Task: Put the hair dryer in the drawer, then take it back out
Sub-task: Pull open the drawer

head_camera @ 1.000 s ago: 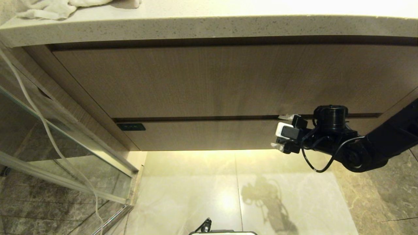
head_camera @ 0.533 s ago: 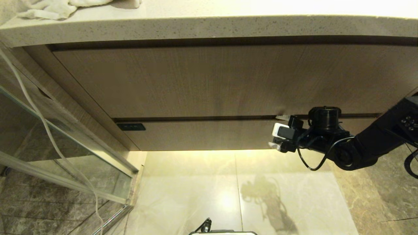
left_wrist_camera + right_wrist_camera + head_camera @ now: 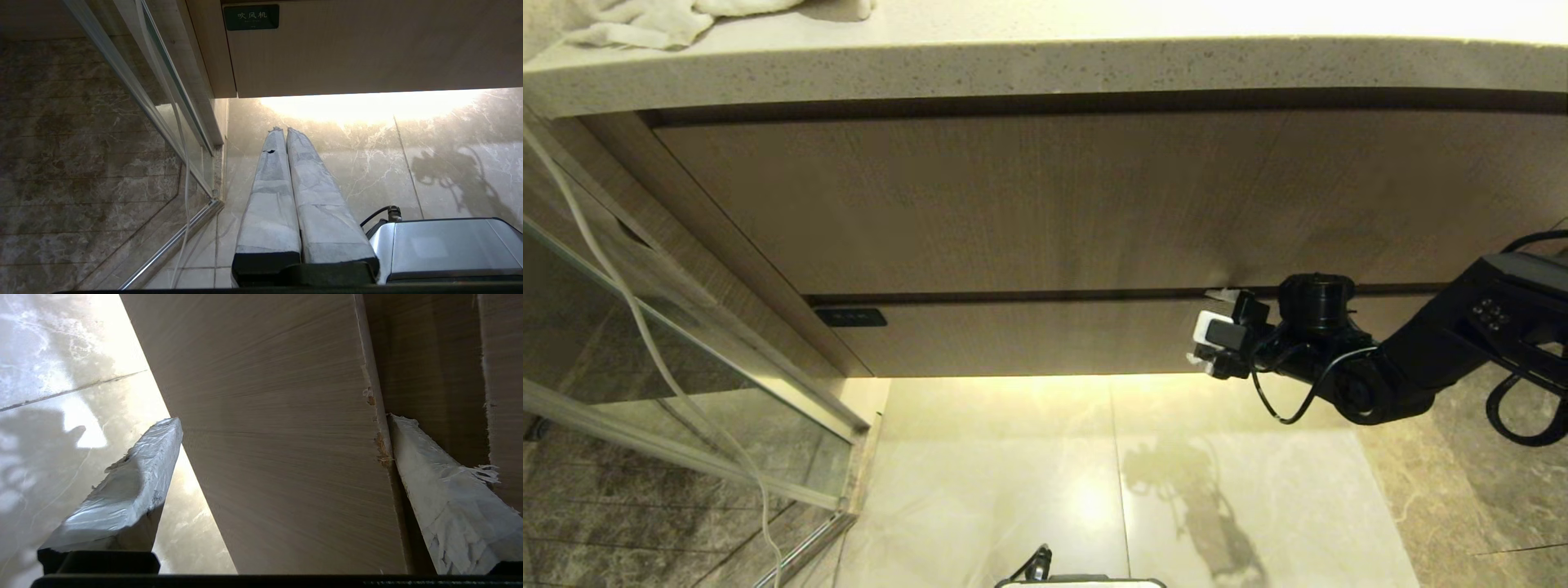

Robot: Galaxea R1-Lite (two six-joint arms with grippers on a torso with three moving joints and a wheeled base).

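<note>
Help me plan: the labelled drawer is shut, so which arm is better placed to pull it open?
Right. The right claw is open at the drawer front, one finger at the gap above it. The left claw hangs shut over the floor, away from the drawer.

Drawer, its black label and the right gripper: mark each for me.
drawer (image 3: pixel 1029 339): head view, middle of its wood-grain front.
black label (image 3: pixel 850 317): head view, centre of the label.
right gripper (image 3: pixel 1213 333): head view, between the open jaws at the drawer front.
</note>
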